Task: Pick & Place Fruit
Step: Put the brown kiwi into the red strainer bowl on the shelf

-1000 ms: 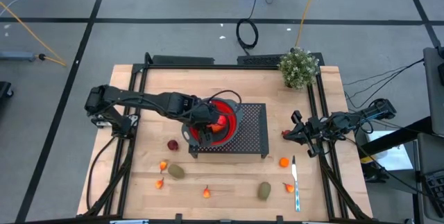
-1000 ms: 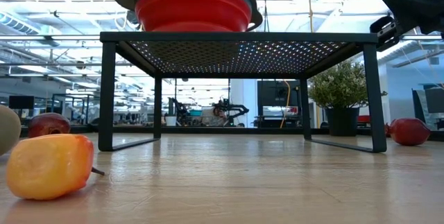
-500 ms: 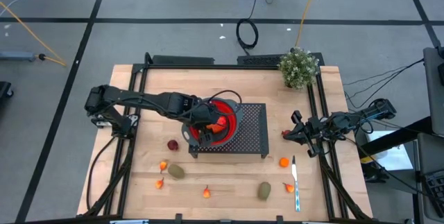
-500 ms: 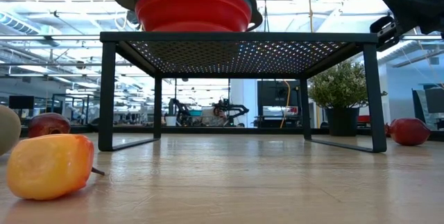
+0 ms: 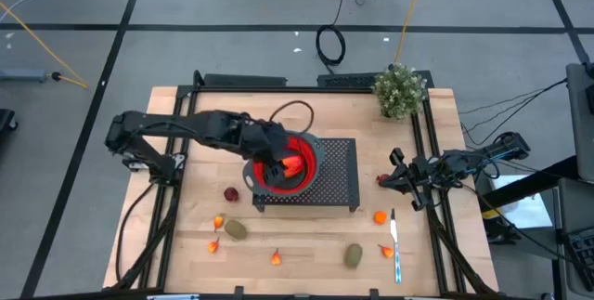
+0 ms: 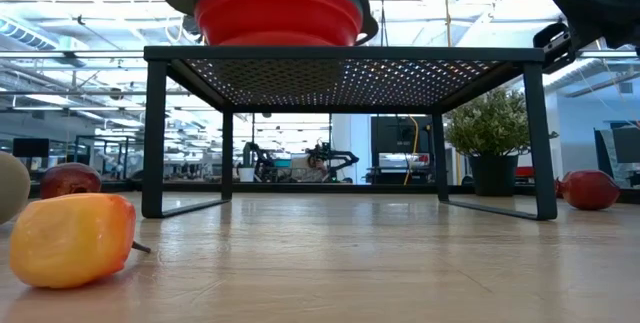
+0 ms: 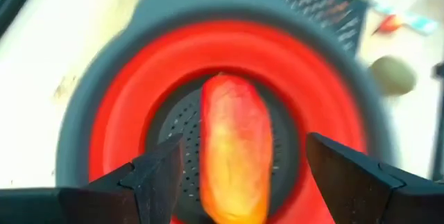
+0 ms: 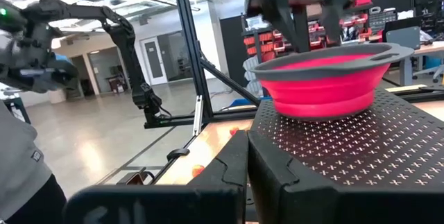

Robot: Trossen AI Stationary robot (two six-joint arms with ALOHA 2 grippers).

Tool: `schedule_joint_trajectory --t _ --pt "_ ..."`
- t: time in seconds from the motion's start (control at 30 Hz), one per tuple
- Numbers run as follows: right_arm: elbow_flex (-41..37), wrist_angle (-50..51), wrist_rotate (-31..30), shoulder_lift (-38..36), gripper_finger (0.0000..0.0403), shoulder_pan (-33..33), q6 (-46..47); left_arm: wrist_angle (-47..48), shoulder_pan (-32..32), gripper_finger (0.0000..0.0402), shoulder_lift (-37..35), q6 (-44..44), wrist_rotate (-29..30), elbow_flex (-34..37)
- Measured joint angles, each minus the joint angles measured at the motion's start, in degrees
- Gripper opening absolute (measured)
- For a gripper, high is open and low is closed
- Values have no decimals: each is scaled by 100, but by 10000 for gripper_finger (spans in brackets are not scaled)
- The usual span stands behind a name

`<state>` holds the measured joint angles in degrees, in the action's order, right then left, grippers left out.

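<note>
Directly over red colander, left gripper hung, jaws wide, empty; long orange fruit lay inside colander, between fingers, long axis running away from wrist. Right gripper shut, well right of colander.

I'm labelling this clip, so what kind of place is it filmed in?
Probably a robotics lab or workshop: a wooden table on a taped floor with loose cables, and more robot arms at benches behind.

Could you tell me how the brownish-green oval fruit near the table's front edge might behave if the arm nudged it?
The brownish-green oval looks smooth and rounded, so it would probably roll or spin sideways. It lies loose on the bare wooden table, with nothing beside it to stop it.
</note>
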<state>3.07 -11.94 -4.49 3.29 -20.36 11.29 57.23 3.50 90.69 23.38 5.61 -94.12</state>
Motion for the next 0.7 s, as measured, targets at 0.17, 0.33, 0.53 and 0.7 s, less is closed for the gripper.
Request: schedule_joint_trajectory --t 0.17,0.33,0.53,0.7 --pt "-1 -7 2 -1 0 0 0 51 130 298 -269 372 41 -84" --pt "-1 6 2 -2 0 0 0 481 378 298 -512 1030 44 -84" --pt "0 12 2 -2 0 0 0 659 752 298 -721 1931 45 -86" --pt "0 9 2 -2 0 0 0 755 1098 298 -760 2540 43 -86"
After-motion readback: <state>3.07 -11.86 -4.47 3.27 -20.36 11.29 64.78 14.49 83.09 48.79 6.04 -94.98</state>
